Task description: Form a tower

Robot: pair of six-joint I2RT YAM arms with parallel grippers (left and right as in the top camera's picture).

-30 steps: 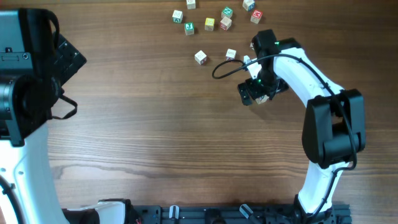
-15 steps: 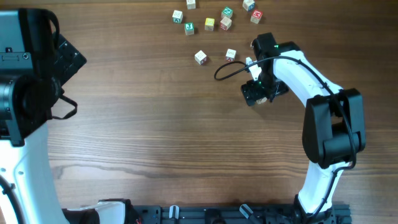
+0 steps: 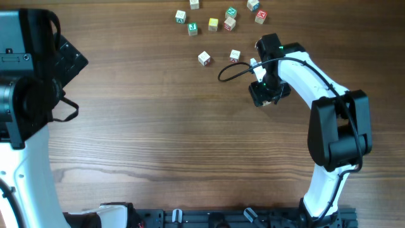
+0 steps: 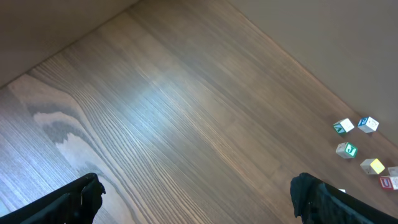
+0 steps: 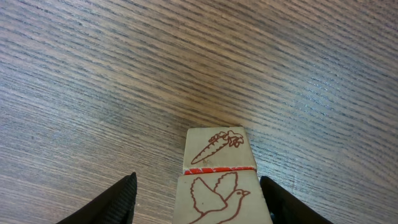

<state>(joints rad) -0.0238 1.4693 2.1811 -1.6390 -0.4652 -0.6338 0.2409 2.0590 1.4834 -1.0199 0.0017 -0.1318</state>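
— Whereabouts of the tower (image 5: 217, 177)?
— Dead ahead of the right claw (image 5: 198, 182), on the counter (image 5: 93, 74), inside the span of the fingers. Hidden beneath that claw from overhead.
— Made of?
— Two letter cubes, face to face: bird cube (image 5: 221, 199) nearer the wrist, carrot cube (image 5: 216, 148) beyond it.
— Long axis?
— Runs straight out along the claw's reach, one cube wide. Looks upright, bird over carrot, though hard to swear to from this angle. Both drawings turned toward the wrist camera.
— State of the right claw?
— Half spread, straddling the bird cube. Touching or nearly so on the right of the wrist view, clear gap on the left. Not yet pinching.
— Nearer arm?
— Right, by far. Well apart over bare wood, left claw (image 4: 196, 186), spread wide, holding nothing.
— Crux of the coming move?
— Probably squareness: fingers across the axis, flat on opposite faces of the bird cube, so as not to twist it off the carrot cube. At the far edge, loose letter cubes (image 3: 212, 24) for later.
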